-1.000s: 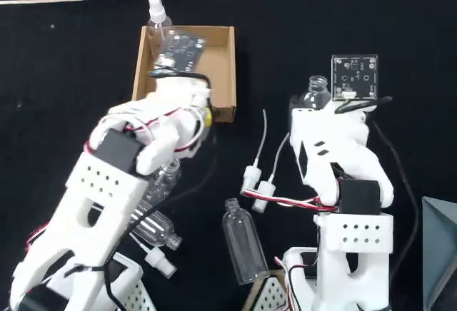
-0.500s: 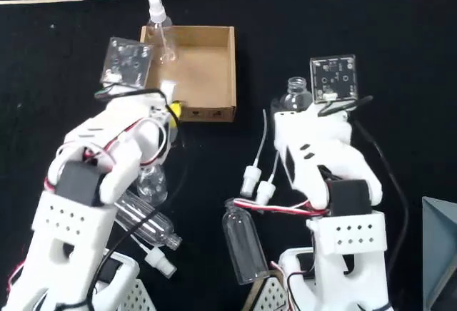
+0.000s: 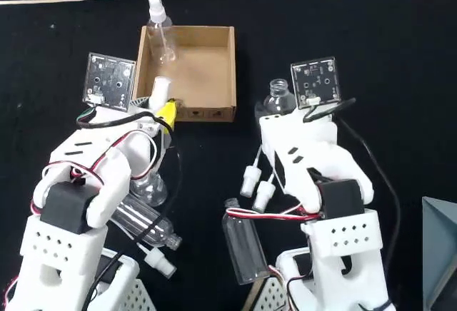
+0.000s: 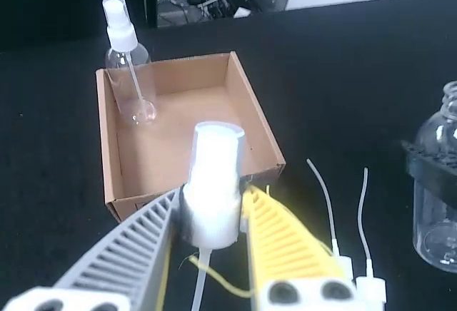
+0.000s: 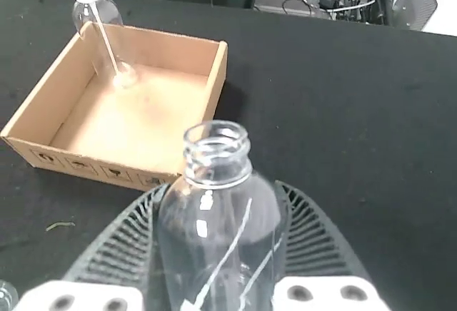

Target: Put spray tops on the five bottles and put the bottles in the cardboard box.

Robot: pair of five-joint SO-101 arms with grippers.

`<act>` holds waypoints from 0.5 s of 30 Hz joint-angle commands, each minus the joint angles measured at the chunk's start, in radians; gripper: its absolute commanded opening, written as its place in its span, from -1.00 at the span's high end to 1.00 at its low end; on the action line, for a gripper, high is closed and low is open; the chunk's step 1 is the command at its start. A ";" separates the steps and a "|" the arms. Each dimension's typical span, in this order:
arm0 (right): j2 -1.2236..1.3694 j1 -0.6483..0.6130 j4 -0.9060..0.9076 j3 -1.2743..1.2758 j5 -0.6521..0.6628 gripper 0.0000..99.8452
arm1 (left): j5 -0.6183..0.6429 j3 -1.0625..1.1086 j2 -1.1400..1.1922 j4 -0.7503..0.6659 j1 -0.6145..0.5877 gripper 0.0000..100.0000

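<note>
- Left gripper point(image 4: 211, 202) pinches a spray top point(image 4: 213, 172) upright, just before the cardboard box point(image 3: 203, 113).
- Right gripper point(image 5: 218, 222) clamps an open bottle point(image 5: 218, 182) upright (neck bare), seemingly well apart to the top's right.

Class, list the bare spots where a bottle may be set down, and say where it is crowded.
Free: the cardboard box floor beside the capped bottle; the table right of the box; the table left of it. Crowded: between the arms, where two loose spray tops and a lying bottle sit.

Left hand point(image 4: 212, 207) gripping spray top point(image 4: 214, 161), right hand point(image 5: 221, 200) gripping bottle point(image 5: 216, 155), both arms bent
</note>
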 commanded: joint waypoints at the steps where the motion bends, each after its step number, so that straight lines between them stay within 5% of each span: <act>1: -0.036 -0.028 -0.023 -0.001 0.003 0.80 | 0.008 -0.096 -0.026 -0.020 -0.010 0.94; 15: -0.038 -0.029 -0.020 -0.001 0.002 0.81 | 0.107 -0.234 -0.026 -0.020 -0.012 0.94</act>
